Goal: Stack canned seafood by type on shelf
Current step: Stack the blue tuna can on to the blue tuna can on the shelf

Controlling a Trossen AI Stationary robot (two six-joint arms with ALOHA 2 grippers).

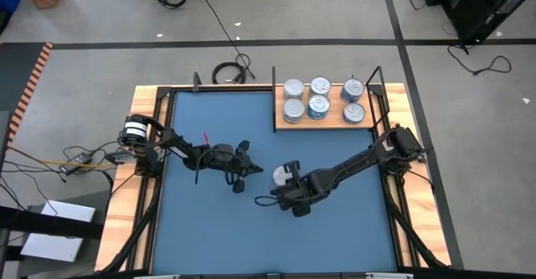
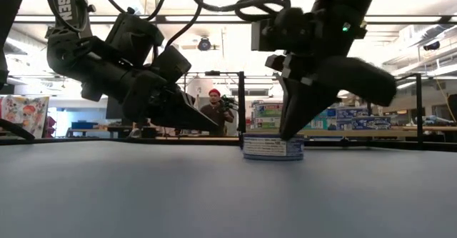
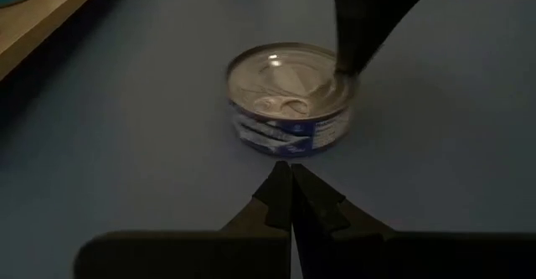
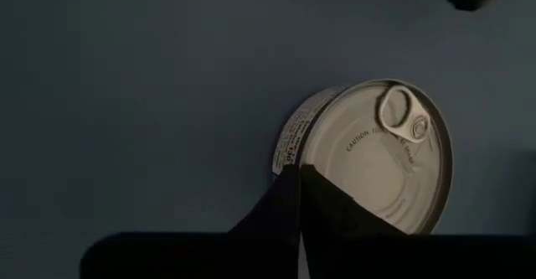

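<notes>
One tin of canned seafood [image 1: 280, 175] with a silver pull-ring lid and a bluish label stands flat on the blue mat [image 1: 218, 229], alone near the middle. My right gripper [image 4: 299, 168] is shut and comes down onto its lid. My left gripper [image 3: 291, 168] is shut too; it hangs just above the mat, a short way to the tin's left, pointing at the tin [image 3: 289, 103]. The shelf [image 1: 331, 125], a light wooden board at the far right, carries several more tins [image 1: 319, 105] standing in two rows. My right gripper sets its shut fingertips [image 3: 345, 61] on the tin's lid next to the rim [image 3: 335, 80], on the side away from my left gripper. The fingers slant down from above. The tin [image 2: 273, 147] stays upright with its bottom flat on the mat.
A dark frame with upright posts [image 1: 378, 76] borders the mat and the shelf. Bare blue mat lies toward the near edge and the left. In the low view a person [image 2: 214, 111] shows in the room behind the table.
</notes>
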